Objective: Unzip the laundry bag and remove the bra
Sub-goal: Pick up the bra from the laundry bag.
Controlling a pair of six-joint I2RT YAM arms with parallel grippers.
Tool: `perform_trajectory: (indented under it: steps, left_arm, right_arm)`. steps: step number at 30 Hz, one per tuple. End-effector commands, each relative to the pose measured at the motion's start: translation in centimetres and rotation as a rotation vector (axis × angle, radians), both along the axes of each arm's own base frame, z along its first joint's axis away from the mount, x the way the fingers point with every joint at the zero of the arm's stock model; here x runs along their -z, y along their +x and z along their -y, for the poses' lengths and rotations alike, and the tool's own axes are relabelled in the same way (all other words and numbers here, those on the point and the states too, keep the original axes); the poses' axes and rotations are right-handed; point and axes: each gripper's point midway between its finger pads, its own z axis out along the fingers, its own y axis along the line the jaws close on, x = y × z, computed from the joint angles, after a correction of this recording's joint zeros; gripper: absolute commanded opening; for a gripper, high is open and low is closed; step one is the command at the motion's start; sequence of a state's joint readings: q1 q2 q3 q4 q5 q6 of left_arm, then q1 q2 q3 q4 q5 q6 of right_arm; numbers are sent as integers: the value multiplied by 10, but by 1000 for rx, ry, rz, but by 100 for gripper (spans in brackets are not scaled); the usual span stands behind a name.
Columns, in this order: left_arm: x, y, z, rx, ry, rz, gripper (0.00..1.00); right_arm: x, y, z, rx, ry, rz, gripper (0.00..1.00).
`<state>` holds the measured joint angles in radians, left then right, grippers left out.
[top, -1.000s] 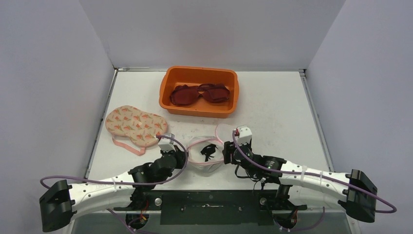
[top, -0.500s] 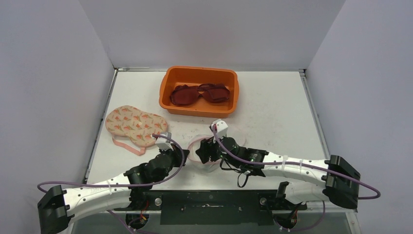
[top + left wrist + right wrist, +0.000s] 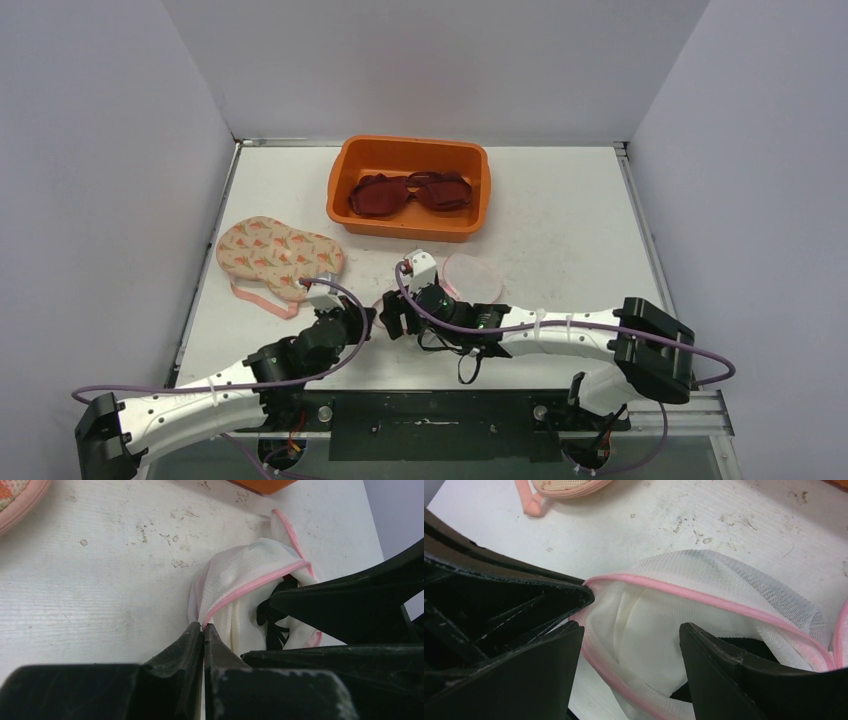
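The laundry bag (image 3: 240, 575) is white mesh with pink zip trim, lying open near the table's front. Its round flap (image 3: 468, 272) shows in the top view. Black fabric of the bra (image 3: 274, 617) sits inside the opening, mostly hidden by the mesh and my right fingers; a dark patch of the bra (image 3: 744, 646) also shows in the right wrist view. My left gripper (image 3: 203, 626) is shut on the bag's pink rim at its left end. My right gripper (image 3: 631, 630) stands open, its fingers astride the bag's (image 3: 724, 587) mouth, close against the left gripper (image 3: 366, 321).
An orange bin (image 3: 345, 175) at the back centre holds a dark red garment (image 3: 410, 190). A floral padded piece (image 3: 278, 255) with a pink strap lies at the left. Both arms cross low over the table's front edge.
My right arm has swung left, from the bag's right side to over its mouth, and its jaws have widened. The left gripper has stayed shut on the rim, pulling slightly left.
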<state>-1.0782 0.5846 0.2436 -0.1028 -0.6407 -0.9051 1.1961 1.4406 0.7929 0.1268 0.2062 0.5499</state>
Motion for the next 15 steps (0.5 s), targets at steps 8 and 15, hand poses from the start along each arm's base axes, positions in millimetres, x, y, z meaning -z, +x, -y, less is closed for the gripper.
perform_trajectory:
  steps: [8,15]
  left_arm:
    - [-3,3,3,0,-2,8,0]
    - [0,2,2,-3,-11,7,0]
  right_arm:
    - [-3,30,-5,180,-34,63,70]
    - [2,35,-10,202,-63,60,69]
